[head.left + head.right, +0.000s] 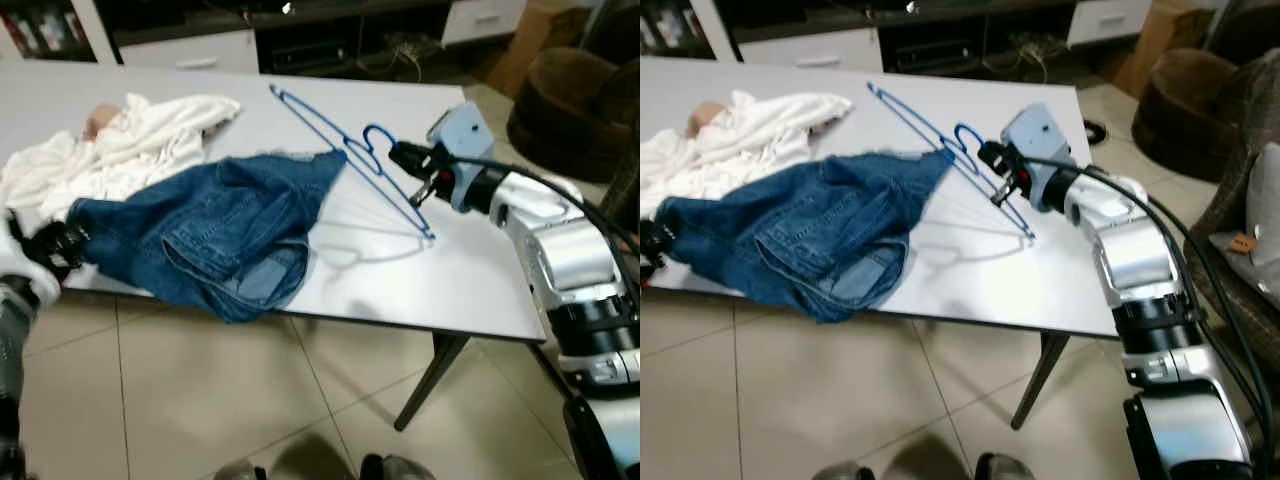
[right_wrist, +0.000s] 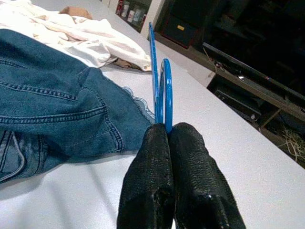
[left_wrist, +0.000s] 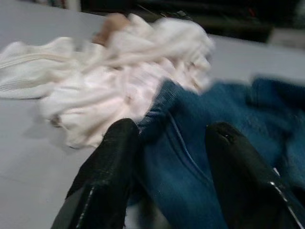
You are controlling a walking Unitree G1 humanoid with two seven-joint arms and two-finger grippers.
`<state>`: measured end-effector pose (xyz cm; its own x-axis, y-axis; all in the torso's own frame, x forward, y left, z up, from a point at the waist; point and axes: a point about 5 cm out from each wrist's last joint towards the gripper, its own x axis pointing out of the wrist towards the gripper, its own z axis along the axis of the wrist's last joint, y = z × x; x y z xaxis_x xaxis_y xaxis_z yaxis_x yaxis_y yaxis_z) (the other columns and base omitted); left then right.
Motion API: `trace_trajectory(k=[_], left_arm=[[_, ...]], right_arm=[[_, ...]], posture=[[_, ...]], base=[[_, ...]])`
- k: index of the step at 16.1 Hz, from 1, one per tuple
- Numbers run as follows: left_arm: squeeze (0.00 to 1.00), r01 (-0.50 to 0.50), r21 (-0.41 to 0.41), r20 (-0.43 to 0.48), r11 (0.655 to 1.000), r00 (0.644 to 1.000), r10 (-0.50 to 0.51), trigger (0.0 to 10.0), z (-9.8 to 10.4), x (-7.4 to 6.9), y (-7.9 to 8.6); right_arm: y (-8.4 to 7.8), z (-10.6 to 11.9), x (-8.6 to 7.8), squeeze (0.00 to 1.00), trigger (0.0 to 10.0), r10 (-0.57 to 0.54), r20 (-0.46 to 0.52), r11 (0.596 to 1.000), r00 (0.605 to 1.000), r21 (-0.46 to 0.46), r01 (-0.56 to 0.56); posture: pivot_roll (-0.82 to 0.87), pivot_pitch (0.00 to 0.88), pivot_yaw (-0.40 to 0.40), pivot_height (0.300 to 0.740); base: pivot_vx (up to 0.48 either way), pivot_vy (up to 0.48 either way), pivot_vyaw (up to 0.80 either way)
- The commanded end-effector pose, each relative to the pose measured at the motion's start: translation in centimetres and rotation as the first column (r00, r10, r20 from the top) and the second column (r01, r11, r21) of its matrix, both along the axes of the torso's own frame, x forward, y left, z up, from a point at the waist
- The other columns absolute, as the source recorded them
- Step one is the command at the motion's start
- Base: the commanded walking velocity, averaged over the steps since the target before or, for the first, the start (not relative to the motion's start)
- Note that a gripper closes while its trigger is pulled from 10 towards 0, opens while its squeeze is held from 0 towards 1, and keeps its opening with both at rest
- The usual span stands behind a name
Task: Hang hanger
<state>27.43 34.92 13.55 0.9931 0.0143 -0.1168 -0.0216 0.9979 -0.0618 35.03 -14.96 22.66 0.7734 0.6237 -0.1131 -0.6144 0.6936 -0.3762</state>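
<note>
Pinching the blue hanger (image 2: 163, 90) between my right gripper's (image 2: 167, 131) closed fingers above the white table (image 1: 470, 270), I reach my left gripper (image 3: 167, 138), fingers spread, around the denim jacket's (image 1: 220, 230) edge.

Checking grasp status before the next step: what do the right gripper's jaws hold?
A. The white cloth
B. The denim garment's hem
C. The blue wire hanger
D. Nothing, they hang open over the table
C: the right gripper has its jaws pressed together on the thin blue hanger, which slants up off the white table beside the denim garment.
</note>
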Motion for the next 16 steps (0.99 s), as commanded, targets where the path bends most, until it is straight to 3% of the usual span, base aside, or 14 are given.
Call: trace_trajectory(k=[1, 3, 5, 6, 7, 8, 11, 12, 13, 16], left_arm=[[0.0, 0.089, 0.122, 0.022, 0.988, 0.995, -0.092, 10.0, 1.6, -0.1, -0.5], [0.0, 0.208, 0.338, -0.07, 0.918, 0.978, -0.195, 10.0, 1.7, -1.0, -1.1], [0.0, 0.183, 0.503, -0.081, 0.845, 0.983, -0.165, 10.0, 2.5, -0.9, -0.8], [0.16, 0.094, 0.507, 0.002, 0.857, 0.994, -0.11, 10.0, 3.5, -0.5, -0.3], [0.16, 0.067, 0.498, 0.029, 0.864, 0.995, -0.094, 10.0, 3.9, -0.4, -0.2], [1.0, 0.071, 0.468, 0.05, 0.881, 0.993, -0.107, 10.0, 4.2, -0.4, -0.4], [1.0, 0.069, 0.441, 0.081, 0.895, 0.99, -0.117, 10.0, 4.2, 0.2, -1.3], [0.09, 0.101, 0.4, 0.103, 0.911, 0.983, -0.155, 10.0, 4.4, 0.3, -2.0], [0.0, 0.24, 0.287, 0.156, 0.927, 0.943, -0.293, 10.0, 4.5, 0.4, -4.7], [0.0, 0.321, 0.181, 0.145, 0.929, 0.926, -0.349, 10.0, 3.2, 0.7, -7.3]], right_arm=[[-0.1, 0.3, -0.2, 0.0, 10.0, -0.001, 0.01, 1.0, 1.0, 0.012, 0.001], [0.0, 0.2, -0.2, 0.0, 10.0, 0.003, 0.007, 1.0, 1.0, 0.013, -0.003], [0.1, 0.2, -0.2, 0.0, 10.0, 0.006, 0.006, 1.0, 1.0, 0.014, -0.006], [0.1, 0.2, -0.1, 0.0, 10.0, 0.007, 0.006, 1.0, 1.0, 0.015, -0.007], [0.2, 0.2, -0.1, 0.0, 10.0, 0.007, 0.006, 1.0, 1.0, 0.015, -0.007], [0.2, 0.2, -0.1, 0.0, 10.0, 0.007, 0.006, 1.0, 1.0, 0.016, -0.007], [0.1, 0.2, -0.2, 0.0, 10.0, 0.002, 0.007, 1.0, 1.0, 0.017, -0.002], [0.1, 0.2, -0.2, 0.0, 10.0, 0.0, 0.007, 1.0, 1.0, 0.017, 0.0], [0.0, 0.2, -0.2, 0.0, 10.0, -0.003, 0.009, 1.0, 1.0, 0.018, 0.003], [-0.1, 0.3, -0.2, 0.0, 10.0, -0.004, 0.011, 1.0, 1.0, 0.017, 0.004]], posture=[[-0.05, 0.04, 0.017, 0.74], [-0.05, 0.04, 0.012, 0.74], [-0.04, 0.039, 0.009, 0.74], [-0.04, 0.038, 0.01, 0.74], [-0.04, 0.038, 0.01, 0.74], [-0.04, 0.038, 0.01, 0.74], [-0.05, 0.034, 0.015, 0.74], [-0.05, 0.034, 0.015, 0.74], [-0.05, 0.034, 0.015, 0.74], [-0.06, 0.04, 0.02, 0.74]], base=[[0.0, 0.0, 0.0], [0.0, 0.0, 0.0], [0.0, 0.0, 0.0], [0.0, 0.0, 0.0], [0.0, 0.0, 0.0], [0.0, 0.0, 0.0], [0.0, 0.0, 0.0], [0.0, 0.0, 0.0], [0.0, 0.0, 0.0], [0.0, 0.0, 0.0]])
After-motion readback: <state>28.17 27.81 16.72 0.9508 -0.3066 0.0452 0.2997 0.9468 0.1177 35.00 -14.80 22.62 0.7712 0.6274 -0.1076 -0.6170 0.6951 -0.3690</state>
